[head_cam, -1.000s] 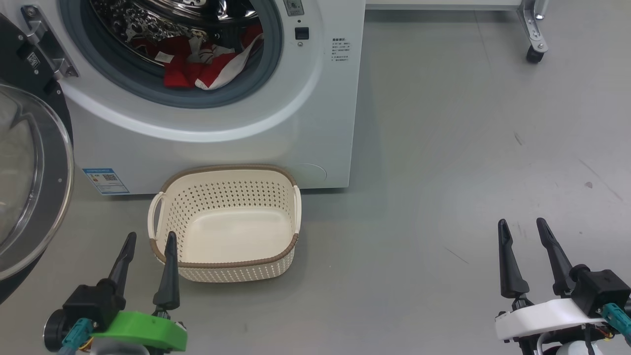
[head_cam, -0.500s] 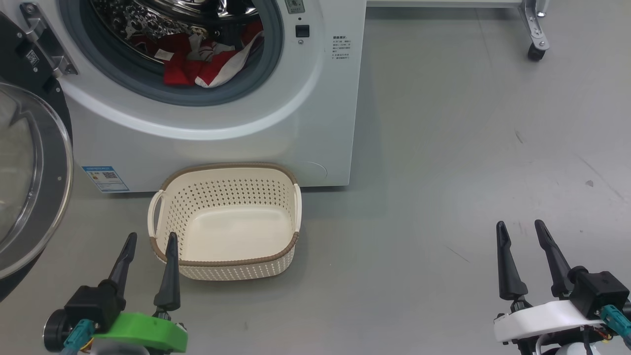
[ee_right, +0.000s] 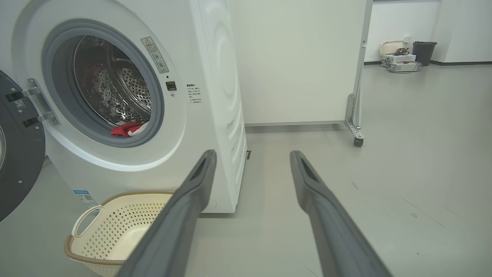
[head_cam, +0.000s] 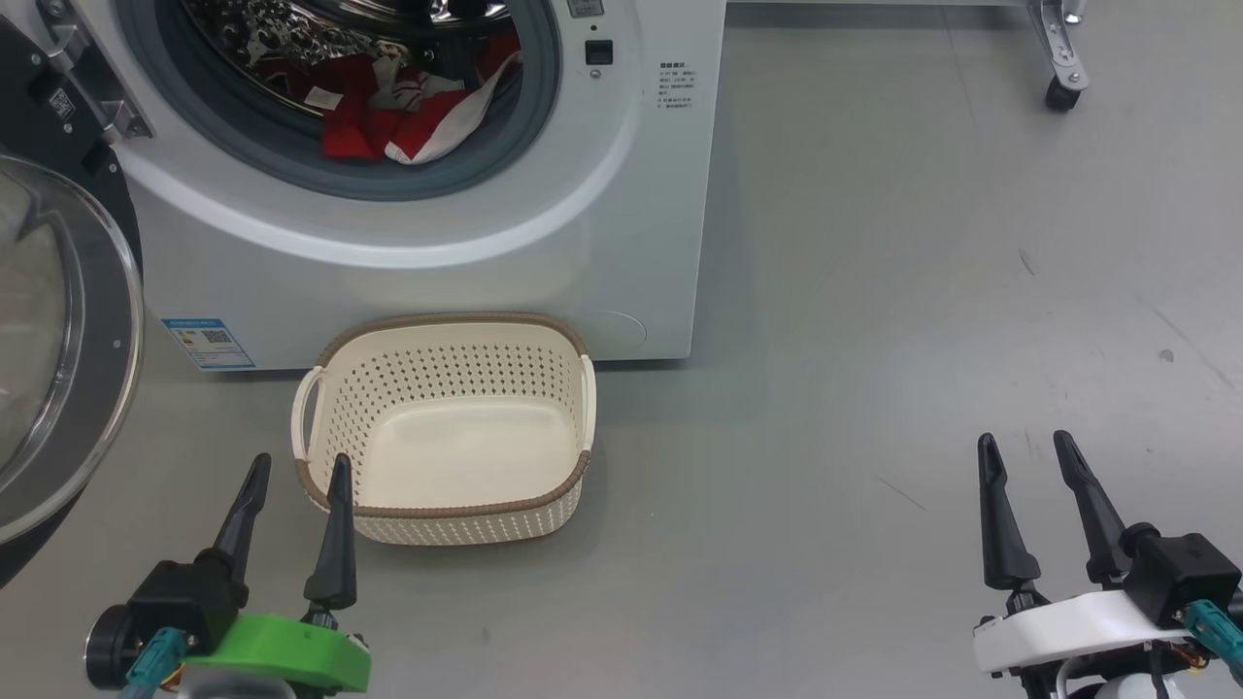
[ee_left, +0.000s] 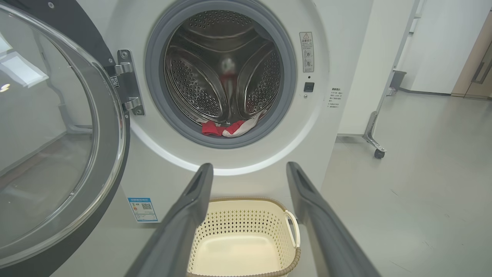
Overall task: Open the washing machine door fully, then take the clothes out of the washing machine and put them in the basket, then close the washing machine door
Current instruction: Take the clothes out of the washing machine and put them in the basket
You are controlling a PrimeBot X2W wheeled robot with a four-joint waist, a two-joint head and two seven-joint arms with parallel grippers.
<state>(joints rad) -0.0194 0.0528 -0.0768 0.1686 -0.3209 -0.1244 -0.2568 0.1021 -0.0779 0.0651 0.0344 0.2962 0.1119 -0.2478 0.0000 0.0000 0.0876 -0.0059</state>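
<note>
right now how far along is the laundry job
Done: the washing machine door stands swung open. In hand: nothing, the left fingers and right fingers are spread and empty. Left: the clothes lie in the washing machine, the basket is empty, and the door needs closing.

- A smooth grey floor (head_cam: 923, 291) with faint scuff marks spreads across the right side.
- A white panel (ee_right: 300, 61) stands on a castor (ee_right: 358, 141), centre right.
- A dark bin (ee_right: 424, 52) sits by the far white wall (ee_right: 461, 30), upper right.

Left gripper (head_cam: 297, 471) low at left, fingers spread, holding nothing, right gripper (head_cam: 1025, 451) low at right, likewise spread, empty
</note>
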